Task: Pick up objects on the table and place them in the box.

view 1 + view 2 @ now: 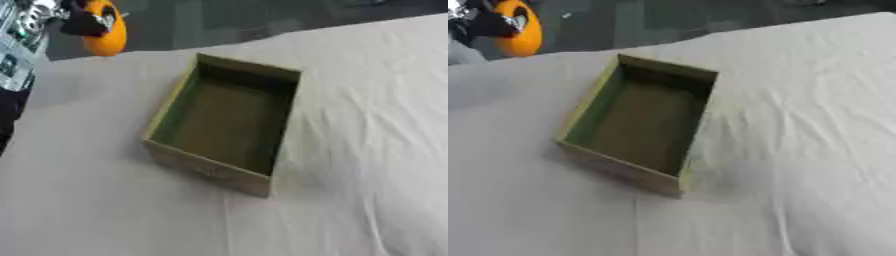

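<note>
An open cardboard box point(206, 169) with an olive-green inside stands askew in the middle of the white-clothed table point(367, 150). I see nothing inside it. At the top left my left hand point(81, 21) is raised over the table's far edge, its black fingers curled round an orange rounded object point(108, 39). The hand and the object are up and to the left of the box's far left corner, apart from it. My right hand shows in neither view.
My silver and black left forearm point(17, 47) runs down the left edge. Dark floor point(262, 15) lies beyond the table's far edge. The wrinkled cloth spreads wide to the right of and in front of the box.
</note>
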`<action>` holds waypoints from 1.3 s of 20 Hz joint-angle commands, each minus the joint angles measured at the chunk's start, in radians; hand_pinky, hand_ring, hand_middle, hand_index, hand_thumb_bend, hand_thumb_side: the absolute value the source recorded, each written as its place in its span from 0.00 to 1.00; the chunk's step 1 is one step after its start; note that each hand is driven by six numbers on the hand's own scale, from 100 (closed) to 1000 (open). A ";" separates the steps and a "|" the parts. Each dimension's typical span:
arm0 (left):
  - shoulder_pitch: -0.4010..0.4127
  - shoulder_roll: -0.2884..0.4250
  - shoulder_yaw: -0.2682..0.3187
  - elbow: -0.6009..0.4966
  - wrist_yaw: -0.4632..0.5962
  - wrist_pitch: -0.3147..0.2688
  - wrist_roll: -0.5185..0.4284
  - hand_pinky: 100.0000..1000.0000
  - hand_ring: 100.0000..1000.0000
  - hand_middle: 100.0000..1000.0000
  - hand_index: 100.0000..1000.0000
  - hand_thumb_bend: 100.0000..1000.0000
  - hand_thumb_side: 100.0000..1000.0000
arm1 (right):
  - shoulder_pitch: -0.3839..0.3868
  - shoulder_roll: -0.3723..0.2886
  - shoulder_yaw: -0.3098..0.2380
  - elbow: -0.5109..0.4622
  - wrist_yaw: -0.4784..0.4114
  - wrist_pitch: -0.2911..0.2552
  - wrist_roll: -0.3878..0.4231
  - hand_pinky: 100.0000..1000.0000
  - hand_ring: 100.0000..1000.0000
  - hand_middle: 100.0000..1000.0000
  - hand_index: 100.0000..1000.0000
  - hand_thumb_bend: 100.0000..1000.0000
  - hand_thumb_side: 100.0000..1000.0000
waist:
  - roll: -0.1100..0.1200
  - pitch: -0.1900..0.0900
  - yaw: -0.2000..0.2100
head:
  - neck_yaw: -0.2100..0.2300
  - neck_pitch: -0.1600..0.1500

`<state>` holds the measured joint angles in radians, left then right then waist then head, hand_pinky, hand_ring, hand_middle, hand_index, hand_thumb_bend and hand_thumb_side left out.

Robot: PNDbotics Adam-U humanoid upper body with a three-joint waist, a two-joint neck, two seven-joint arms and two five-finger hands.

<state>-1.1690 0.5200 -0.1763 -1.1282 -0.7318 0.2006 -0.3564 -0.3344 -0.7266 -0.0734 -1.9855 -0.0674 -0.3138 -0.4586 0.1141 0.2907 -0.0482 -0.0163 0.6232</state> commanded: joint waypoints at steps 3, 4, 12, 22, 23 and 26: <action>-0.017 0.036 -0.041 -0.149 0.026 0.000 -0.033 0.66 0.69 0.53 0.22 0.00 0.29 | -0.013 -0.021 -0.012 -0.014 -0.020 0.000 -0.002 0.73 0.78 0.76 0.87 0.00 0.53 | -0.012 -0.038 0.004 | -0.003 0.012; -0.018 0.036 -0.051 -0.172 0.032 -0.002 -0.041 0.65 0.69 0.53 0.22 0.00 0.29 | -0.013 -0.021 -0.012 -0.014 -0.023 -0.001 -0.002 0.73 0.78 0.76 0.87 0.00 0.53 | -0.012 -0.042 0.004 | -0.004 0.012; -0.023 -0.006 -0.131 -0.336 0.072 -0.005 -0.091 0.64 0.68 0.52 0.21 0.00 0.29 | -0.022 -0.020 -0.011 -0.014 -0.040 -0.001 0.001 0.73 0.78 0.76 0.86 0.00 0.53 | -0.012 -0.060 0.003 | -0.008 0.019; -0.004 -0.118 -0.214 -0.337 0.100 0.013 -0.125 0.64 0.67 0.52 0.21 0.00 0.27 | -0.037 -0.017 -0.009 -0.014 -0.053 -0.005 0.005 0.73 0.78 0.76 0.86 0.00 0.53 | -0.010 -0.056 -0.008 | -0.001 0.018; -0.002 -0.127 -0.223 -0.328 0.100 0.011 -0.127 0.63 0.67 0.52 0.21 0.00 0.26 | -0.038 -0.016 -0.009 -0.014 -0.053 -0.005 0.005 0.73 0.78 0.76 0.86 0.00 0.53 | -0.009 -0.055 -0.008 | -0.001 0.018; 0.006 -0.156 -0.248 -0.296 0.100 0.006 -0.129 0.63 0.67 0.52 0.22 0.00 0.25 | -0.042 -0.015 -0.008 -0.014 -0.055 -0.005 0.005 0.73 0.78 0.76 0.86 0.00 0.53 | -0.008 -0.051 -0.010 | -0.001 0.019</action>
<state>-1.1467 0.3626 -0.4233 -1.4260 -0.6340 0.2094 -0.4840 -0.3618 -0.7254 -0.0730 -1.9855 -0.1165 -0.3179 -0.4551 0.1128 0.2563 -0.0573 -0.0195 0.6395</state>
